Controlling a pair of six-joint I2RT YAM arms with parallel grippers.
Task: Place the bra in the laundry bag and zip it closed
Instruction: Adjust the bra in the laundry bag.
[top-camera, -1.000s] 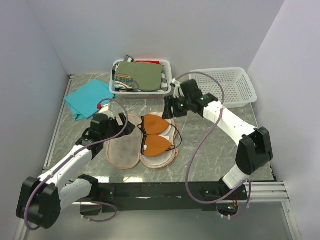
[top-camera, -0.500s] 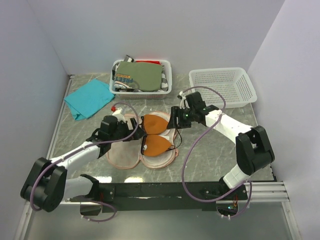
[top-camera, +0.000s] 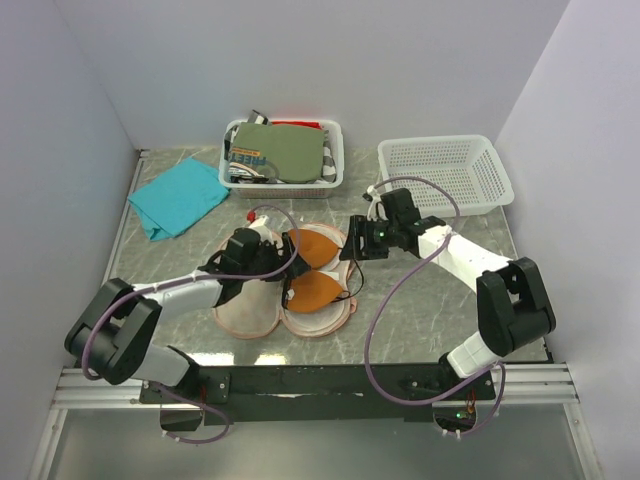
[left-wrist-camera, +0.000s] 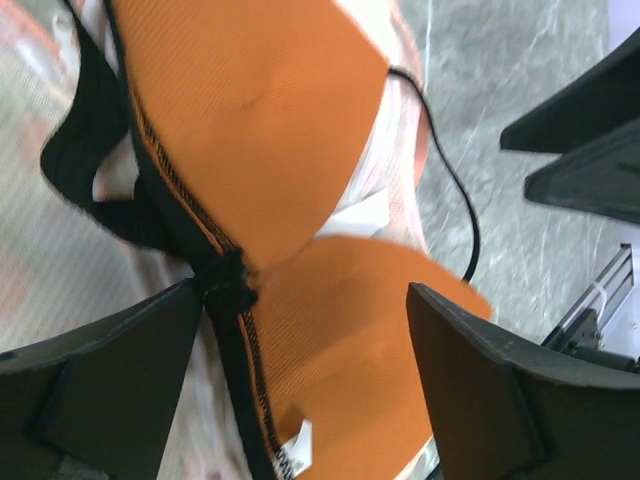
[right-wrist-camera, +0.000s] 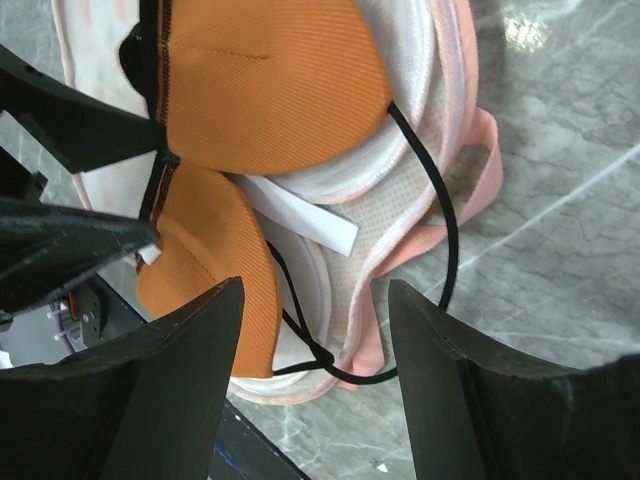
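The bra (top-camera: 315, 290) lies in the right half of the open laundry bag (top-camera: 248, 300). My left gripper (left-wrist-camera: 305, 300) hangs released over the bra's centre; my right gripper (right-wrist-camera: 315, 290) is spread too, grasping nothing

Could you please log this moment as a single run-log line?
laundry bag: open, unzipped | bra: in right half, strap trailing outside | left gripper: jaws open over bra centre | right gripper: jaws open over strap

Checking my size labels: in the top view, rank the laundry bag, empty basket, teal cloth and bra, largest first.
1. Tied: laundry bag, lying open, and empty basket. They look about alike, and the basket sits farther back, so I leave them unranked.
2. teal cloth
3. bra
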